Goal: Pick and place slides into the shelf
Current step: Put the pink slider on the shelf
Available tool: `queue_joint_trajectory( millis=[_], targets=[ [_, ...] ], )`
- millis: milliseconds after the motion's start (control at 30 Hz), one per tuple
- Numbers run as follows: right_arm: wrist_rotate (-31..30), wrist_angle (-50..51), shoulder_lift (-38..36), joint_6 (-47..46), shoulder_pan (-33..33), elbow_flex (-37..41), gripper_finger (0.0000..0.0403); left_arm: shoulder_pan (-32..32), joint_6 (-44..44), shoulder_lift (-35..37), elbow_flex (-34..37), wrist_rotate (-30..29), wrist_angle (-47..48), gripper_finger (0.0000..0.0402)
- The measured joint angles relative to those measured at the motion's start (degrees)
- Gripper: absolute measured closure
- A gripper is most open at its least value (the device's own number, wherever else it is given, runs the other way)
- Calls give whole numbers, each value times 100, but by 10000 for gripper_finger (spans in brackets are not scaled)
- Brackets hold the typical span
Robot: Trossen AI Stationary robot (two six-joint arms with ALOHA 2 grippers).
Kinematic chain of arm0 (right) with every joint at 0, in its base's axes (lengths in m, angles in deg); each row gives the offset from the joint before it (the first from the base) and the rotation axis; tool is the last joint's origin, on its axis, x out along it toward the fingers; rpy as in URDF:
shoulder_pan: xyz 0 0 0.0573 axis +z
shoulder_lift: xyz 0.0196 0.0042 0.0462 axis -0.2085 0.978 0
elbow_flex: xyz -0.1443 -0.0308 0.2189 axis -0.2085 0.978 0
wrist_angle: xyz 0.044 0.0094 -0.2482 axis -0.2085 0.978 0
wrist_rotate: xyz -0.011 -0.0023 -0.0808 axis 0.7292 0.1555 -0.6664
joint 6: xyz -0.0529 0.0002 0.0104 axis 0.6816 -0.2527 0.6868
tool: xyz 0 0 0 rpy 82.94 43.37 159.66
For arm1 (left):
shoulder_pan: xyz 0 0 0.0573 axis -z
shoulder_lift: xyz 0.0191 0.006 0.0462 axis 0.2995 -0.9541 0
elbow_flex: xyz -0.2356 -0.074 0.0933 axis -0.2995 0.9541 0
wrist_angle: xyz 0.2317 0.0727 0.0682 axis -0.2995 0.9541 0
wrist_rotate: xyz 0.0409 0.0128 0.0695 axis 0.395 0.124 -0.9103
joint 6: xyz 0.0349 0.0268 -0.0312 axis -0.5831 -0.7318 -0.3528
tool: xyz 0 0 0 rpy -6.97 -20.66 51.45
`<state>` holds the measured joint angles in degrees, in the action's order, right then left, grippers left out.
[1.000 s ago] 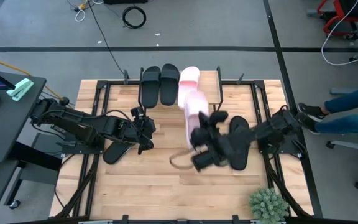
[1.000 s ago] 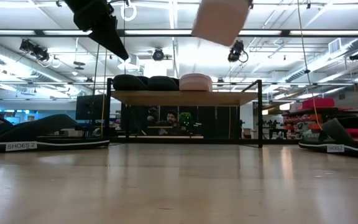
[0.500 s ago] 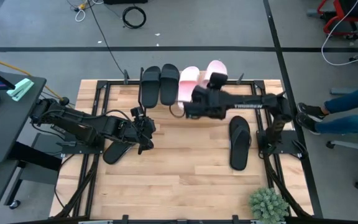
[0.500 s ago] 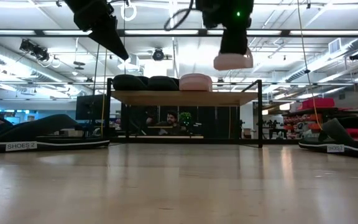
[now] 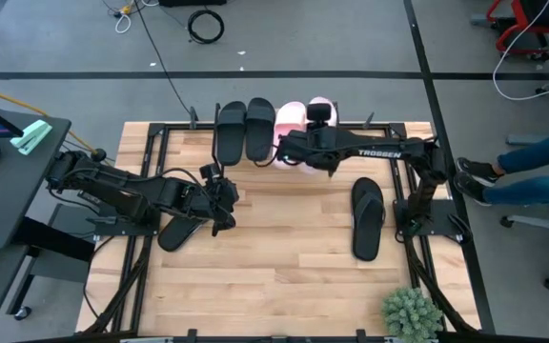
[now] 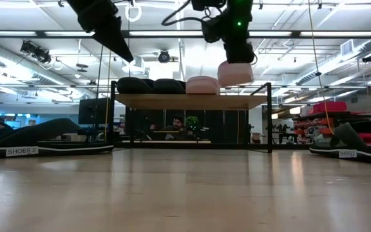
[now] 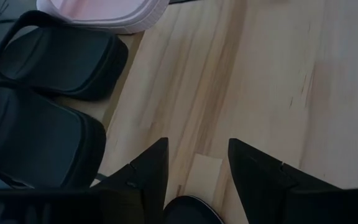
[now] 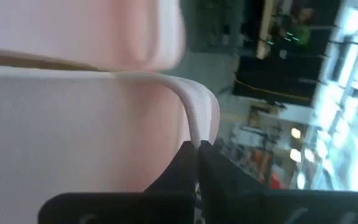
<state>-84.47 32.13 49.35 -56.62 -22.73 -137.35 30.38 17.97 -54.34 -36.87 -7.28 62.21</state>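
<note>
My right gripper (image 5: 318, 122) reaches over the shelf (image 6: 192, 101) at the table's far edge, shut on a pale pink slide (image 6: 236, 73) held just above the board. On the shelf lie two black slides (image 5: 230, 129) (image 5: 258, 124) and the other pink slide (image 5: 289, 119), side by side on their soles. My left gripper (image 7: 197, 168) is open and hovers over a black slide (image 5: 179, 232) at the table's left. Another black slide (image 5: 368, 217) lies flat on the table's right. My right gripper (image 8: 196, 148) pinches a thin pale edge of the pink slide (image 8: 194, 134) between its two fingertips, coming at it from above. The slide hangs below the fingers (image 6: 234, 48), lifted clear of the table, beside the pink slide on the shelf. Whether it touches the board I cannot tell.
The shelf's black frame legs (image 6: 269, 116) stand at the far edge. A potted plant (image 5: 411, 312) sits at the table's near right corner. A seated person's legs (image 5: 532, 171) show beyond the right edge. Bare wood lies in the table's middle (image 5: 274, 257).
My right gripper has carried the pink slide from above the table's middle toward the far edge, swinging it over the shelf, then lowering it beside the other pink slide. It has stayed shut on the slide throughout.
</note>
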Motion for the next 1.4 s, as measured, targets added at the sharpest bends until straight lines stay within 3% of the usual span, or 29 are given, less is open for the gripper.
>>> queue_joint_trajectory(
  millis=[500,700,933,1400],
  targets=[
    [693,-353,-68,456,-587,64,400,13,134,0,0,0,2,230],
    [1169,-977,-68,1352,-596,368,400,15,164,0,0,2,4,230],
    [1165,-989,-70,1334,-790,745,398,15,287,0,0,2,4,230],
    [1266,-1165,-101,1235,-872,715,306,15,306,0,0,0,2,230]
  ],
)
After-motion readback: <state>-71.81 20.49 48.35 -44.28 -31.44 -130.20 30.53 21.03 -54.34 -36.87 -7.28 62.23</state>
